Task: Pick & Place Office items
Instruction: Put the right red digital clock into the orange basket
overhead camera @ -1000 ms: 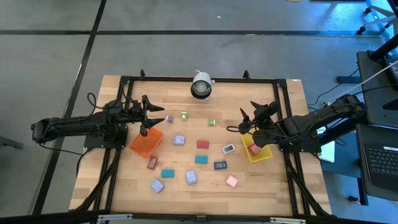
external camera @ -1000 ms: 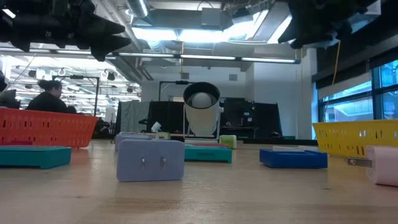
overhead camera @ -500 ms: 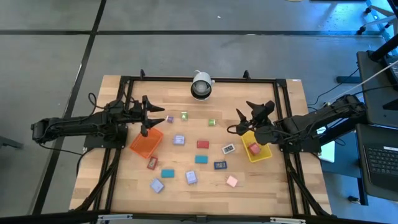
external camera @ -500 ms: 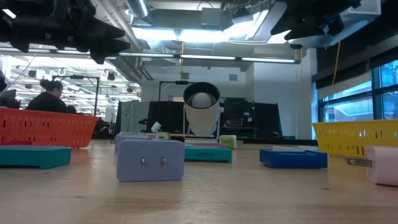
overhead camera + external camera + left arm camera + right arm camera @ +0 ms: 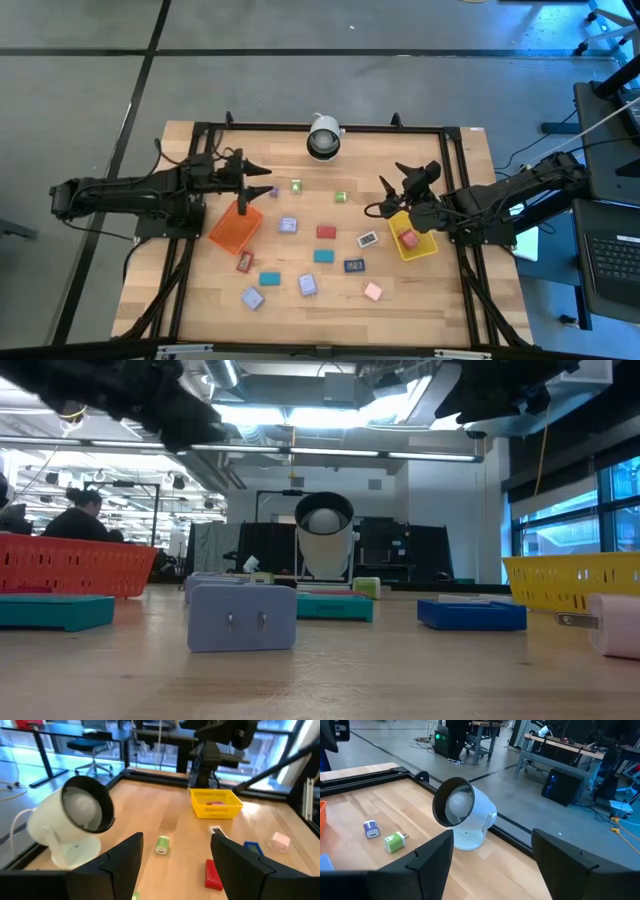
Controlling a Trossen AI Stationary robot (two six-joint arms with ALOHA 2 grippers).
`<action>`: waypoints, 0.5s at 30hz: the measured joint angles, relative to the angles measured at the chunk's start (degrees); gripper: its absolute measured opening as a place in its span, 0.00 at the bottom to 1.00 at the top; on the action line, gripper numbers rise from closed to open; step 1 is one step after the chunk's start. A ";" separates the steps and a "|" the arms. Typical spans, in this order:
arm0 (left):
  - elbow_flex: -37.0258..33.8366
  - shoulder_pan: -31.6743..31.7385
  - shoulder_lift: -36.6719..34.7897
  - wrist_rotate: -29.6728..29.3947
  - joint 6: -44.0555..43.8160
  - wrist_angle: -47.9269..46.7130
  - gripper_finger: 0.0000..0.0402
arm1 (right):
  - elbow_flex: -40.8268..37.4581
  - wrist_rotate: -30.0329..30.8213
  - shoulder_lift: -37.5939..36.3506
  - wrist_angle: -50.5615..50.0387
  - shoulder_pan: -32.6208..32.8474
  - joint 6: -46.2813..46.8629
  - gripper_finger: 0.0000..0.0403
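Above orange tray (image 5: 235, 230): left claw (image 5: 256, 190) open, empty.

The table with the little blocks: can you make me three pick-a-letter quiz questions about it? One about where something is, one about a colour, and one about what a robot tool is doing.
1. Where is the pink block?
A. On the floor
B. In the yellow tray
C. On top of the round device

2. What colour is the body of the round device at the far edge of the table?
A. White
B. Green
C. Red

3. How is the left tool?
A. Shut on a block
B. Shut, with nothing in it
C. Open, with nothing in it

Answers:
1. B, because the high view shows the pink block inside the yellow tray's walls.
2. A, because the device's shell is white around a dark face.
3. C, because the left wrist view shows its two fingers wide apart with nothing held between them.
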 joint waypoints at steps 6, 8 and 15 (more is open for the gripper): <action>5.88 -2.38 9.32 -1.77 1.99 -4.00 0.58 | -0.02 1.60 0.00 -0.02 0.00 -0.75 0.66; 7.28 -3.19 13.05 -2.94 2.10 -5.58 0.58 | 0.00 1.65 0.00 0.00 0.00 -1.35 0.66; 12.78 -6.41 25.27 -2.63 2.02 -6.05 0.58 | -0.02 1.51 0.00 -0.02 0.00 -1.75 0.66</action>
